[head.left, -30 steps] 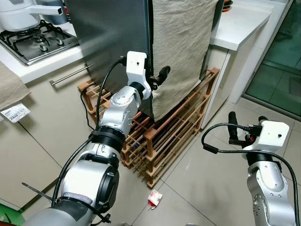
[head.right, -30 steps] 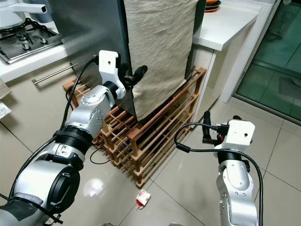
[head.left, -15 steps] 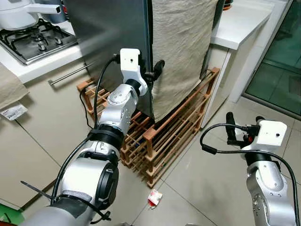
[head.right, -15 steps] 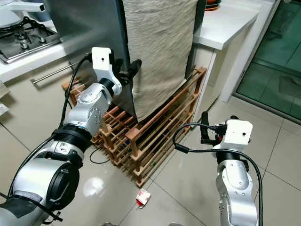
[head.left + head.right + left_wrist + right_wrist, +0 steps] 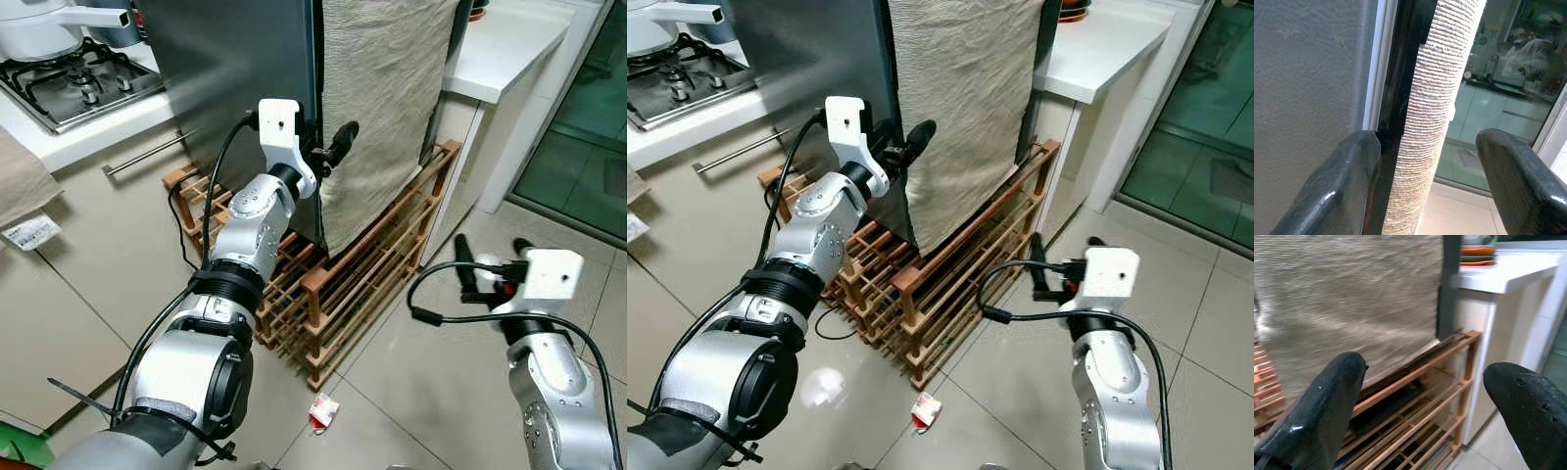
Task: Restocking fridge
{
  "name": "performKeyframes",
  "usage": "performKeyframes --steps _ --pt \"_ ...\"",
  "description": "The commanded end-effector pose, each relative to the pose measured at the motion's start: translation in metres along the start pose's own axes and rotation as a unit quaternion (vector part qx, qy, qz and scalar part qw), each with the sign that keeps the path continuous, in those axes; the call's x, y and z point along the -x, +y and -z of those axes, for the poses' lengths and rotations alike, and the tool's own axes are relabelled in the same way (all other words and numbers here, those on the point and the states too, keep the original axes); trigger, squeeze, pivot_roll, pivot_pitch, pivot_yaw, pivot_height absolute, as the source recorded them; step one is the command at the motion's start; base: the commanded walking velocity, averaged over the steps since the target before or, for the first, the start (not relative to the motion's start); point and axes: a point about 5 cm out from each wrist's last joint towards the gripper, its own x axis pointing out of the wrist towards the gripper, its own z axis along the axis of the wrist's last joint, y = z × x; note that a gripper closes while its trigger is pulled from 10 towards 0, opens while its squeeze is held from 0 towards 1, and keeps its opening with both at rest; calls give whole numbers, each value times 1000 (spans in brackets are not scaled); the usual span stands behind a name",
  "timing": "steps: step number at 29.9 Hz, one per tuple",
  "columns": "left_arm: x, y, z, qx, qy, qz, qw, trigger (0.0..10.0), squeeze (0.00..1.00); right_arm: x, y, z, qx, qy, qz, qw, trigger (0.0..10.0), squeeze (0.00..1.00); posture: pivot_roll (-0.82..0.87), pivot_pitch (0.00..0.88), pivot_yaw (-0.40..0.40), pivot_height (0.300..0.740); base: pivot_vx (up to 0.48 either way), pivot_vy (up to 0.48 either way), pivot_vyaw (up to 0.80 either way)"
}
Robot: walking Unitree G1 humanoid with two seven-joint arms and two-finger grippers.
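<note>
Grey fridge (image 5: 235, 69) stands on a low wooden slatted rack (image 5: 362, 264), between the white counter with gas hob (image 5: 69, 83) on the robot's left and a white countertop (image 5: 500, 44) on its right; door shut as far as can be seen. Beige woven cloth (image 5: 377, 88) hangs down the fridge front, lower edge reaching about the top rail of the rack. Tiled floor (image 5: 411, 392) in front, glass door (image 5: 588, 127) far right. Left arm reaches forward and up, left gripper (image 5: 1425, 181) at the fridge's front corner where the dark door edge meets the cloth: fingers spread apart, one finger (image 5: 1354, 176) against the grey side panel and black door seam, the other out past the cloth edge, so the cloth's hanging edge sits in the gap, nothing clamped. Right gripper (image 5: 1425, 396) held low over the floor, near the rack's right end, well apart from the fridge, fingers wide apart and holding nothing, pointing toward cloth and rack. White pot (image 5: 44, 29) on the hob, orange dishes (image 5: 1478, 254) on the right countertop, paper label (image 5: 31, 233) on the left cabinet front, small red-and-white wrapper (image 5: 321, 411) on the floor just in front of the rack.
</note>
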Motion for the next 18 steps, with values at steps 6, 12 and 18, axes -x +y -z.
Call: performKeyframes --steps 6,12,18 --pt "-8 -28 17 0 51 88 995 10000 0 -5 10 -13 -8 -4 -75 997 10000 0 -262 0 59 740 0 0 0" --pt "-5 -40 30 1 68 125 990 10000 0 -7 20 -15 -15 5 -130 991 10000 0 -262 0 59 740 0 0 0" --pt "-8 -56 34 -3 70 155 985 10000 0 -3 25 -10 -19 20 -146 989 10000 0 -253 0 58 740 0 0 0"
